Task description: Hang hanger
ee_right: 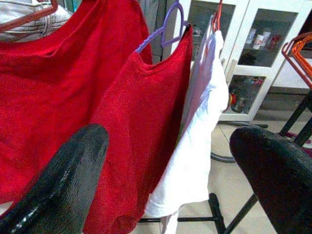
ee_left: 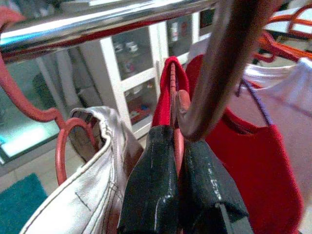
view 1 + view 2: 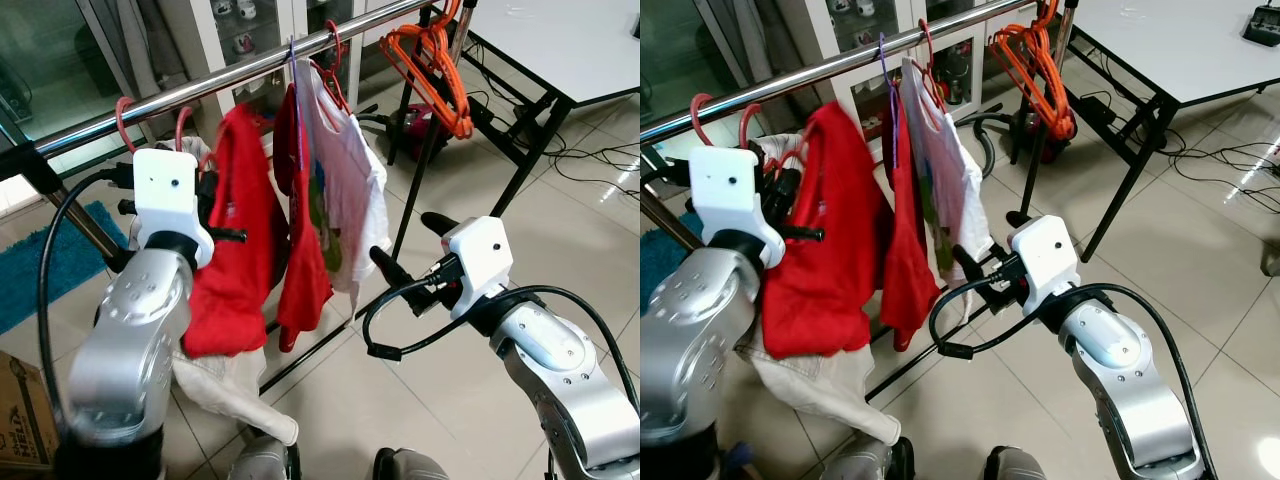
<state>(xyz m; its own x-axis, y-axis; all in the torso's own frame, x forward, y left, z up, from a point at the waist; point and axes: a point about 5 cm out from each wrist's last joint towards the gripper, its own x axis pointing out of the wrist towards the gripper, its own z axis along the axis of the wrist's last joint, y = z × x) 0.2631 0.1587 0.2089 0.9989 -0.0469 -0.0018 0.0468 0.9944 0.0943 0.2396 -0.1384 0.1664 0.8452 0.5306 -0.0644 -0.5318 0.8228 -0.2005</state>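
The left gripper (image 2: 178, 195) is raised just under the steel rail (image 3: 240, 75), its fingers pressed together on the red hanger (image 2: 171, 105) that carries the big red shirt (image 3: 232, 260). At about four o'clock from it, the right gripper (image 1: 170, 185) waits near the white shirt (image 1: 200, 156), fingers spread wide.

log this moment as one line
left gripper: shut on red hanger under rail | right gripper: open, idle | hook not yet on
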